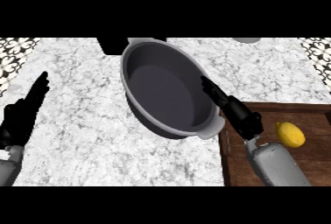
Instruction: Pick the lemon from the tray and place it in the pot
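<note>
Lying on the tray [310, 168] at tabletop's right edge: lemon [290, 134], ungrasped. Hovering between it and pot [169, 89]: right hand [234, 113], fingers straight, holding nothing. Best swinging right, descending squarely, curling around. Resting spread, left edge: left hand [22, 114].

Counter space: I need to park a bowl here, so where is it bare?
Bare marble counter lies between the left hand and the pot, and right of the pot above the tray. Crowded: the right hand squeezes between pot and lemon.
</note>
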